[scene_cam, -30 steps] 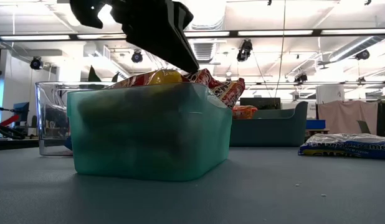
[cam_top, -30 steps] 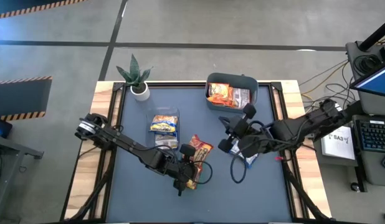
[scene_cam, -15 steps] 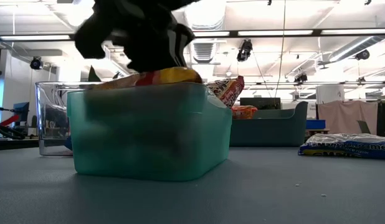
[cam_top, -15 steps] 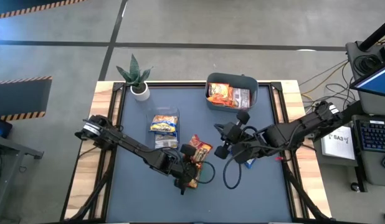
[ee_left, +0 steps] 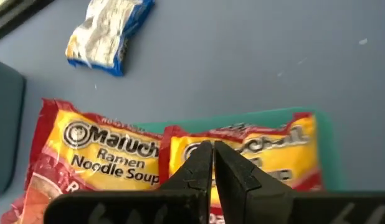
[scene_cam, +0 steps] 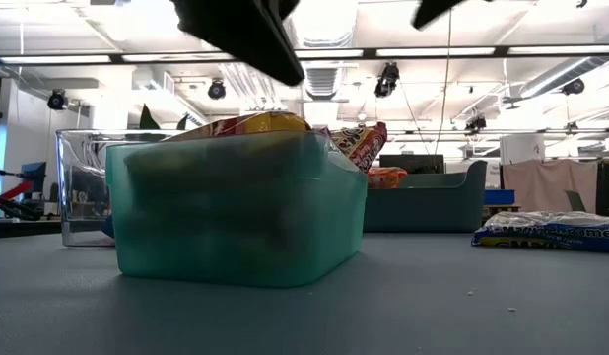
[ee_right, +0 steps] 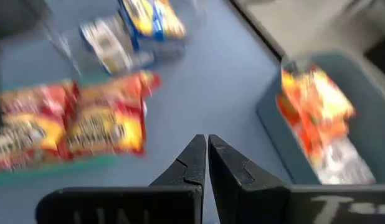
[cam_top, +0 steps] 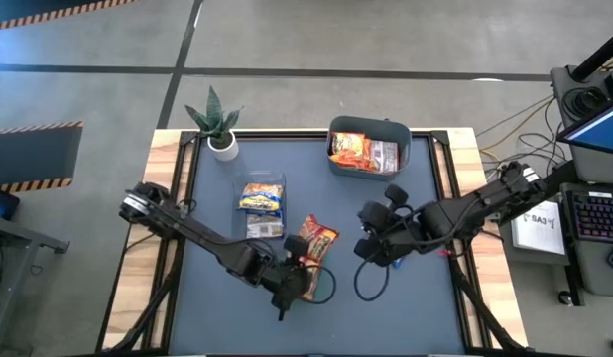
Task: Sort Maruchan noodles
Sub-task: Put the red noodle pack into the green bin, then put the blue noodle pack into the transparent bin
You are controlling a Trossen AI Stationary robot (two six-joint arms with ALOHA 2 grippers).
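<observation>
Two red-and-yellow Maruchan noodles packets (ee_left: 105, 155) lie in the green tray (scene_cam: 236, 207) near the table's middle (cam_top: 316, 243). My left gripper (ee_left: 212, 148) hovers shut just above them, slanting down; in the low view (scene_cam: 247, 35) it is clear of the packets. Between the tray and the grey-blue bin (cam_top: 369, 147), my right gripper (ee_right: 207, 140) hangs shut over bare table (cam_top: 366, 238), holding nothing. The bin holds orange and silver packets. Blue-and-yellow packets sit in a clear container (cam_top: 262, 198). One blue packet (ee_left: 108, 34) lies flat on the table.
A potted plant (cam_top: 219, 124) stands at the table's far left corner. The right arm's cable (cam_top: 371, 283) loops over the table near the tray. Bare grey-blue table surface (cam_top: 406, 307) lies along the near edge.
My left gripper dipped onto the packets in the tray and has risen clear of them again; the top packet now lies flatter. My right gripper has sunk, tipped further downward and drawn toward the tray, staying shut.
</observation>
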